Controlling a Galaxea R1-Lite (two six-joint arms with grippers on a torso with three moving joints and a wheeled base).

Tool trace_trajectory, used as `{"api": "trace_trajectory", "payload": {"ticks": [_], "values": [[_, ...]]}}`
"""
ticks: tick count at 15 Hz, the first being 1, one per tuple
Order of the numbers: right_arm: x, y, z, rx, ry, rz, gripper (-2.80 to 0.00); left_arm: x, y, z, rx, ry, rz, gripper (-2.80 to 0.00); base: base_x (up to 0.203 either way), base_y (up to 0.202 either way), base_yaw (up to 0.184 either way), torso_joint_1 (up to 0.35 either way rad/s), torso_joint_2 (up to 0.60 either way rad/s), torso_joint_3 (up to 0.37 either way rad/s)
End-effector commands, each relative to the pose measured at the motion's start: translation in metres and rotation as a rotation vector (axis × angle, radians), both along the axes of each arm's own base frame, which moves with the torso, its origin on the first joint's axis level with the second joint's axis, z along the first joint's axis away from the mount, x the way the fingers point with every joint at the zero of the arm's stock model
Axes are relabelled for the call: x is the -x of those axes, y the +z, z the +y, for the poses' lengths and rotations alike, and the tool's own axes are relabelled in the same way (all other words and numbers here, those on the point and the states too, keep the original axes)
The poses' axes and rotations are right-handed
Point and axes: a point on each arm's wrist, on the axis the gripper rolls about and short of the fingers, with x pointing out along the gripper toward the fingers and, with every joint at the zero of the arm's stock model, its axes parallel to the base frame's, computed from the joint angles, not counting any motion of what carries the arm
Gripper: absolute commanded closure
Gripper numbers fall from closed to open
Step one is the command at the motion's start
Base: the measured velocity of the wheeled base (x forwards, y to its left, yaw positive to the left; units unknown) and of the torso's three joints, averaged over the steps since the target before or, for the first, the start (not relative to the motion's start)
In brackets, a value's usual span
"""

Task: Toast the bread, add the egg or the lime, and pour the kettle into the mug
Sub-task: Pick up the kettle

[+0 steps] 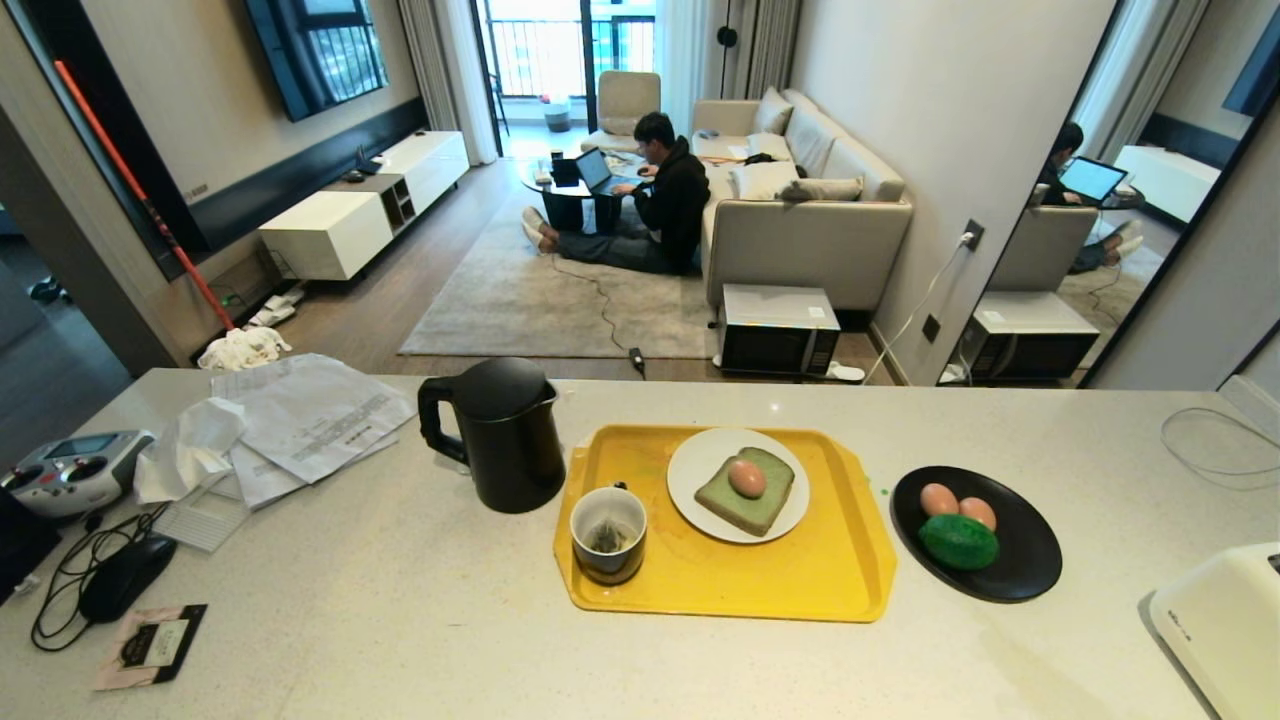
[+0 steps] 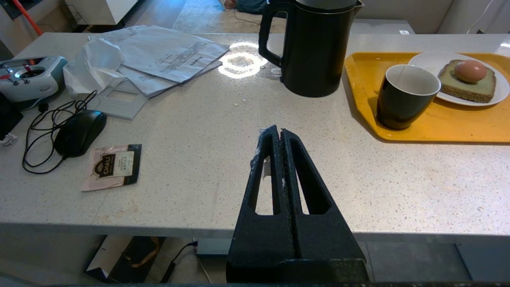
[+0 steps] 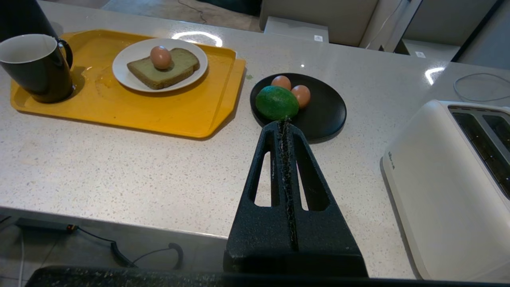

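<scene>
The bread (image 1: 748, 494) lies on a white plate (image 1: 700, 460) on the yellow tray (image 1: 780, 590), with the egg (image 1: 746, 478) resting on top of it. The mug (image 1: 608, 534) stands at the tray's front left corner with a tea bag inside. Left of the tray stands the black kettle (image 1: 503, 432). The lime (image 1: 958, 541) sits on a black plate (image 1: 1030, 560) beside two paired eggs (image 1: 957, 504). My left gripper (image 2: 277, 130) is shut and empty, held over the counter's near edge. Over the same edge my right gripper (image 3: 283, 122) is shut and empty, pointing at the lime (image 3: 276, 103). Neither arm shows in the head view.
A white toaster (image 1: 1225, 625) stands at the counter's front right corner. Papers (image 1: 300, 415), a tissue, a controller (image 1: 72, 470), a black mouse (image 1: 125, 577) with its cable and a tea sachet (image 1: 152, 645) lie on the left. A person sits on the rug beyond.
</scene>
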Motion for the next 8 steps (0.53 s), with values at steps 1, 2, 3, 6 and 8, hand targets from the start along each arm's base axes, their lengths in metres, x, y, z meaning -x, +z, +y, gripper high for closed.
{"api": "trace_trajectory", "payload": {"ticks": [1, 2, 3, 6, 8], "values": [[-0.0002, -0.0004, 0.0000, 0.001, 0.001, 0.003, 0.00, -0.0001, -0.0004, 0.0000, 0.000, 0.000, 0.000, 0.00, 0.000, 0.000, 0.000, 0.000, 0.00, 0.000], [-0.0002, -0.0004, 0.0000, 0.001, 0.001, 0.003, 0.00, 0.0000, 0.0000, 0.0000, 0.000, 0.001, -0.001, 0.00, 0.000, 0.000, 0.000, -0.039, 0.14, 0.052], [-0.0002, -0.0004, 0.0000, 0.000, 0.001, 0.003, 0.00, 0.0001, 0.0000, 0.0000, 0.000, 0.002, -0.001, 0.00, 0.000, 0.000, 0.000, -0.071, 0.14, 0.072], [-0.0002, -0.0004, 0.0000, -0.001, 0.001, 0.003, 0.00, 0.0001, 0.0000, 0.0000, 0.000, 0.002, -0.001, 0.00, 0.000, 0.000, 0.000, -0.053, 0.12, 0.056], [-0.0002, -0.0004, 0.0000, -0.001, 0.001, 0.003, 0.00, 0.0001, 0.0000, 0.0000, 0.000, 0.002, -0.001, 0.00, 0.000, 0.000, 0.000, -0.056, 0.11, 0.053]]}}
